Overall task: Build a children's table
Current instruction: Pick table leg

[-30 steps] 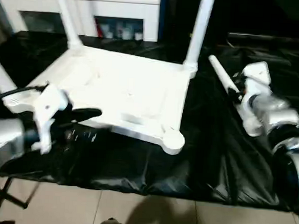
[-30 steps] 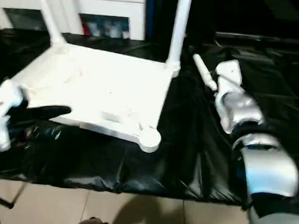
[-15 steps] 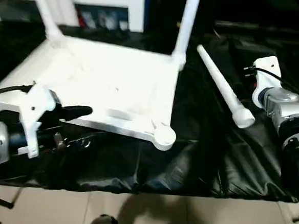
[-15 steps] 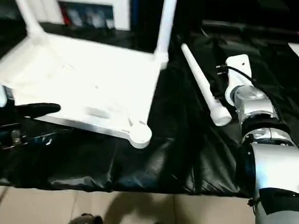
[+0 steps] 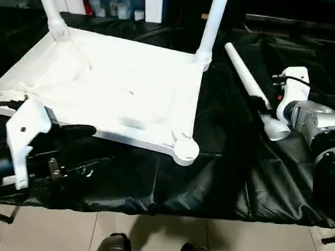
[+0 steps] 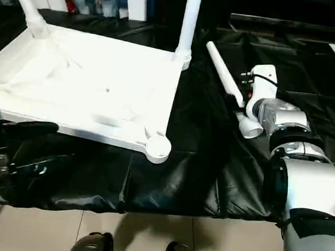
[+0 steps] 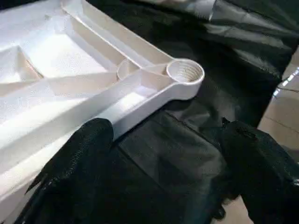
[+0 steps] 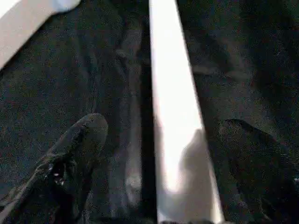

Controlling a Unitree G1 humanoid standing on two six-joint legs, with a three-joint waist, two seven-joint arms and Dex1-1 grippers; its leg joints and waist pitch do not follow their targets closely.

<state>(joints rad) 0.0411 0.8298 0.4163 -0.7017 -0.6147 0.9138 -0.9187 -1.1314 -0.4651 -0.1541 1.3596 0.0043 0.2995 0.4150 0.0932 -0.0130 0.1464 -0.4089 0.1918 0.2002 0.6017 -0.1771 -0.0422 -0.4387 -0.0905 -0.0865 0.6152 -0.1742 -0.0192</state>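
Our right gripper (image 8: 159,154) has closed in on the loose leg (image 5: 251,91) since a moment ago, fingers spread either side of it (not yet clamped). Our left gripper (image 7: 163,154) hovers open by the tabletop (image 5: 118,93), which lies upside down on the black sheet (image 5: 221,175), near its empty corner socket (image 7: 185,72). We read no writing.

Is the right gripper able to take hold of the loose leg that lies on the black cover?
Probably yes. The right gripper is open, with one finger on each side of the loose leg, and nothing else lies between them. It only needs to close.
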